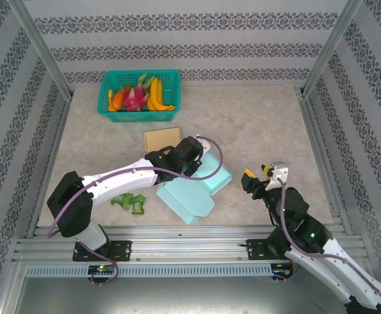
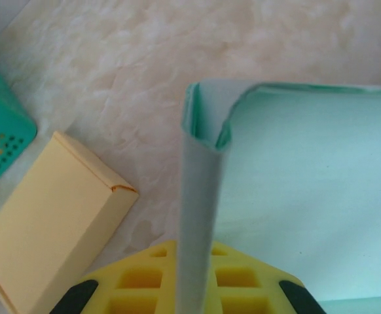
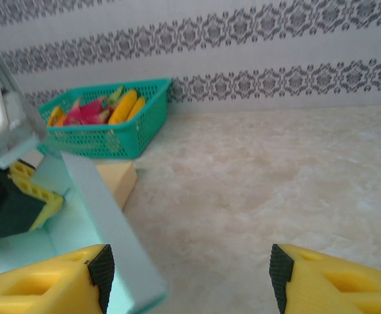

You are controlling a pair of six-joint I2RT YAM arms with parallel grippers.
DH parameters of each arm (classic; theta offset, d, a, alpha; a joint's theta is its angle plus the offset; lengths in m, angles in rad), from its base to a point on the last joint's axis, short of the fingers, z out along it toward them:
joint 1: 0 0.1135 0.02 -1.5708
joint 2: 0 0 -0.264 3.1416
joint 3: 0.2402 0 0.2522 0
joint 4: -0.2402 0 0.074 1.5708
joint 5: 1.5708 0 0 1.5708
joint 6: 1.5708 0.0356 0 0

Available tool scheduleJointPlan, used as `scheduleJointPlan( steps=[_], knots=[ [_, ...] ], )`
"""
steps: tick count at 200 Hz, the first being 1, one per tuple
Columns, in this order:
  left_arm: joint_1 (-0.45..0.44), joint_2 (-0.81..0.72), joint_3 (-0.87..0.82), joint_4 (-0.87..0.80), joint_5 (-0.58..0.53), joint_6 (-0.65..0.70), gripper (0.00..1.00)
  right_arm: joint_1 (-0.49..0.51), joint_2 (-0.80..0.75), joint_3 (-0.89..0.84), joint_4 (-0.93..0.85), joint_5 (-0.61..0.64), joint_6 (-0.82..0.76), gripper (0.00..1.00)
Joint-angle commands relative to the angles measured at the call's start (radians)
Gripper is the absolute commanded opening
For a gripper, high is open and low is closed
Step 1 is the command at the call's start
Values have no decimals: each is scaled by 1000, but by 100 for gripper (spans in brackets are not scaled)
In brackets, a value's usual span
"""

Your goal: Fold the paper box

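Paper box: long axis diagonal, near-left to far-right.

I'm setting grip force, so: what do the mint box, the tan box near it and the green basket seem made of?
Mint box: thin card or stiff paper, matte; its sheet-thin panel curls at one corner.
Tan box: probably cardboard, matte, with crisp folded edges.
Green basket: likely moulded plastic, faintly glossy, with a regular grid of holes.
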Motion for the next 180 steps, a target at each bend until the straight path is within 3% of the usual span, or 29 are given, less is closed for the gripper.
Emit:
scheduleJointPlan(
  steps=[1, 23, 49, 67, 92, 180],
  knots=[
    [7, -39, 28, -87, 160, 321, 0, -9, -103, -40, -33, 51, 25, 66],
    [2, -63, 35, -74, 273, 563, 0, -11, -94, -22, -62, 60, 30, 66],
    [-4, -39, 91, -129, 233, 858, 0, -9, -101, -26, -56, 50, 31, 66],
    [-4, 44, 186, -246, 147, 983, 0, -10, -128, -25, -66, 59, 32, 66],
    [5, 184, 314, -392, 87, 1066, 0, -11, -128, -22, -74, 57, 34, 66],
    [21, 531, 464, -282, 154, 1140, 0, -11, -128, -28, -73, 70, 34, 66]
  ],
)
